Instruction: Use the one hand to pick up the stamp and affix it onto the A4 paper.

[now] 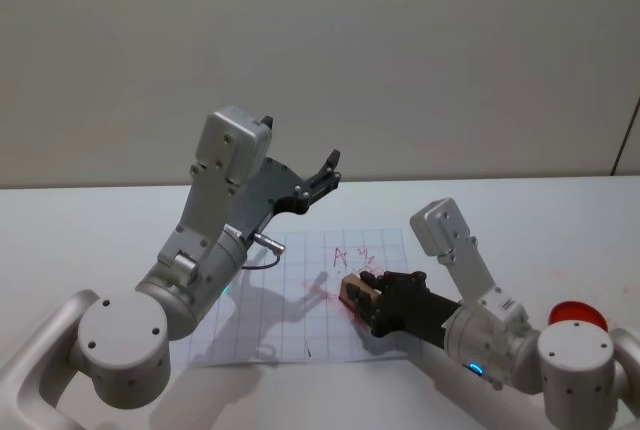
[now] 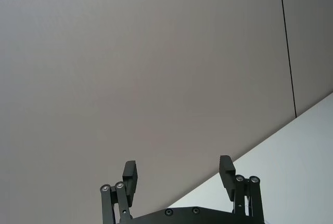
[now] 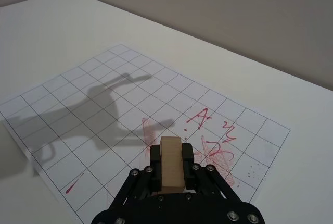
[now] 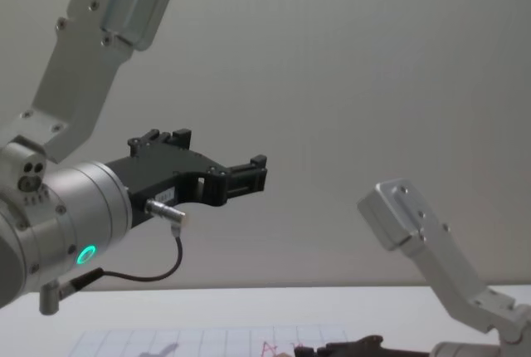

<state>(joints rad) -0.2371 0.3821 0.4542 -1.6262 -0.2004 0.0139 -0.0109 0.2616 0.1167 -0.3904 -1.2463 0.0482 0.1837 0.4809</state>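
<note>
right hand (image 1: 366, 300): fingers pinching the stamp (image 3: 171, 162), low over the A4 paper (image 1: 290, 335) so I can press
left hand (image 2: 178, 174): fingers spread empty, raised clear

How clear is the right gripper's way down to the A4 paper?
Probably clear, yes: the right gripper, shut on the stamp, is low at the A4 paper with nothing between them. The left gripper hangs open, raised above.

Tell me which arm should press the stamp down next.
Right: its black tool is shut on the pale wooden stamp block, low over the white grid-printed paper; the left tool hangs open, raised high.
</note>
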